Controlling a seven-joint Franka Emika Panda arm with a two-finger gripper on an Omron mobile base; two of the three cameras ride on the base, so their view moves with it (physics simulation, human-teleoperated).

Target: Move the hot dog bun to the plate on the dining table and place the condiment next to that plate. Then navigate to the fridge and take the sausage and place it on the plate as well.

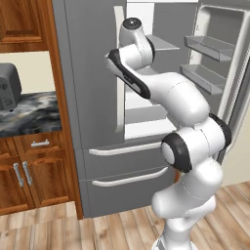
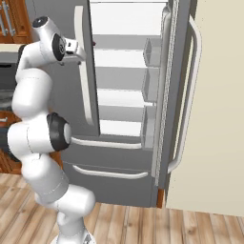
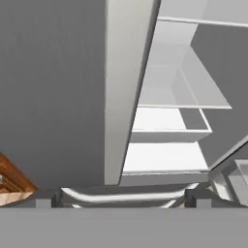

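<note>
The fridge [image 1: 97,97] stands with its right door [image 2: 181,95] swung fully open and its left door [image 2: 57,105] shut. The white interior shows bare shelves [image 2: 119,102] stepping downward, with door bins [image 1: 207,49] on the inside of the open door. Two drawer handles [image 1: 127,149] run across the lower front.

The gripper [image 3: 123,198] sits high in front of the left door's vertical bar handle [image 3: 126,87], just beside the edge of the opening. Its fingers [image 3: 48,197] are spread wide apart and hold nothing — in the hand view the two tips frame the upper drawer handle. The sausage cannot be made out on any visible shelf; the shelf surfaces are partly hidden from these angles.

To the left stands a marbled counter [image 1: 29,112] over wooden cabinets [image 1: 34,171].
</note>
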